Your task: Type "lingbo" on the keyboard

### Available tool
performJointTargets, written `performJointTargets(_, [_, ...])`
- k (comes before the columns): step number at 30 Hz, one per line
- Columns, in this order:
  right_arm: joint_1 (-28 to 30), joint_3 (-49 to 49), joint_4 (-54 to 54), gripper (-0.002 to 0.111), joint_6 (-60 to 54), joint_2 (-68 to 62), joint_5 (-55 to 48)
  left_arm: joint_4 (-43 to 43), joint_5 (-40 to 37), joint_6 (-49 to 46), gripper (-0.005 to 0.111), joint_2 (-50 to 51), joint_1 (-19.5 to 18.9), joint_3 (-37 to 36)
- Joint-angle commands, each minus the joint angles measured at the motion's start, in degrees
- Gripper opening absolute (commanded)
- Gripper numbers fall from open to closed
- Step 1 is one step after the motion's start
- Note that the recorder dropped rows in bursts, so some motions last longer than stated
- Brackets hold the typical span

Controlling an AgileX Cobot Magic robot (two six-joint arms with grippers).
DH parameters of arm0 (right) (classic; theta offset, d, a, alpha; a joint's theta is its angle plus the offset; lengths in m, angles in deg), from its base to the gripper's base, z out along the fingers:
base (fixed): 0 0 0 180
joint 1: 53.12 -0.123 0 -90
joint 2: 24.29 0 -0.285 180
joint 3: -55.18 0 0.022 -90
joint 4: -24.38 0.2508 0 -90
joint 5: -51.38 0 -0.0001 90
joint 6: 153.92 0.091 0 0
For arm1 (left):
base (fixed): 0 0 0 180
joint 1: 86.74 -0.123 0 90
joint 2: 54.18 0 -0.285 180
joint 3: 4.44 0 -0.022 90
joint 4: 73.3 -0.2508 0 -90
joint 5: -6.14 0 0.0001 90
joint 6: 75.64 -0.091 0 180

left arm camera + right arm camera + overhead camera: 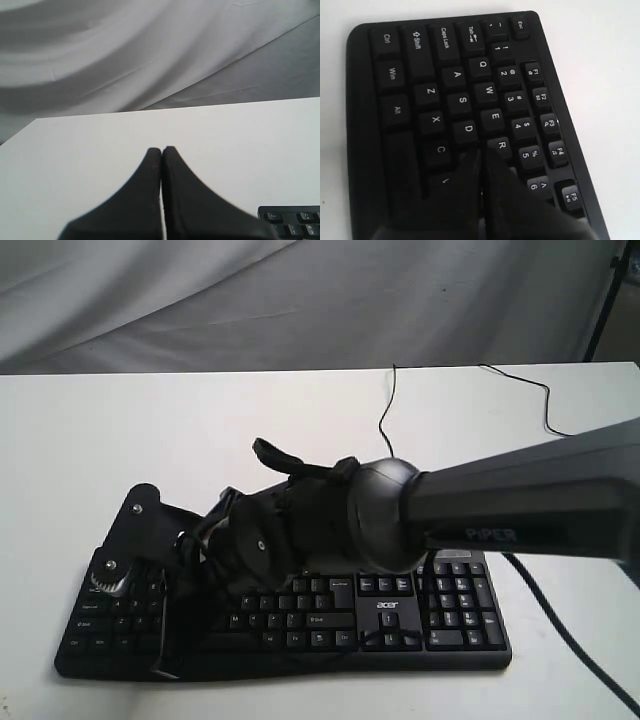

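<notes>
Keyboard lies flat near the front edge of the white table, its long side running across the exterior view, with the number pad and the white acer logo on the right; a thin black cable runs from behind it towards the grey cloth backdrop. The right arm reaches in from the right and covers the middle of the board, so the gripper it carries works over the left-hand letter block. In the right wrist view the right gripper has its 2 fingers pressed together with nothing between them; they form 1 blunt point just beyond the D key and beside the R key, about where F should be (the keys under and behind the fingers are hidden). Whether the tip presses a key or hovers above it, I cannot tell. The left gripper is likewise closed and empty, held over bare table beside the board; only a corner of the board shows in its view.

As for progress: no screen or typed text is visible, so none of the 6 letters can be confirmed as entered. Judging by position alone, the tip is far from l, i, n and o and close to g and b, which suggests the 4th or 5th letter is in hand; if so, 2 or 3 keystrokes remain, though that is inference only.
</notes>
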Motion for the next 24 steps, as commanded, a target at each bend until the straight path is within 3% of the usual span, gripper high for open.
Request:
performJointTargets(1, [1.00,-0.36,-1.02,0.000,-0.12,-0.33,-0.39,0.03,0.25,0.16,0.001,0.18,0.22,-0.29])
performJointTargets(24, [1.01,-0.36,-0.80,0.000,-0.12,-2.33,-0.28,0.03,0.25,0.16,0.001,0.18,0.22,-0.29])
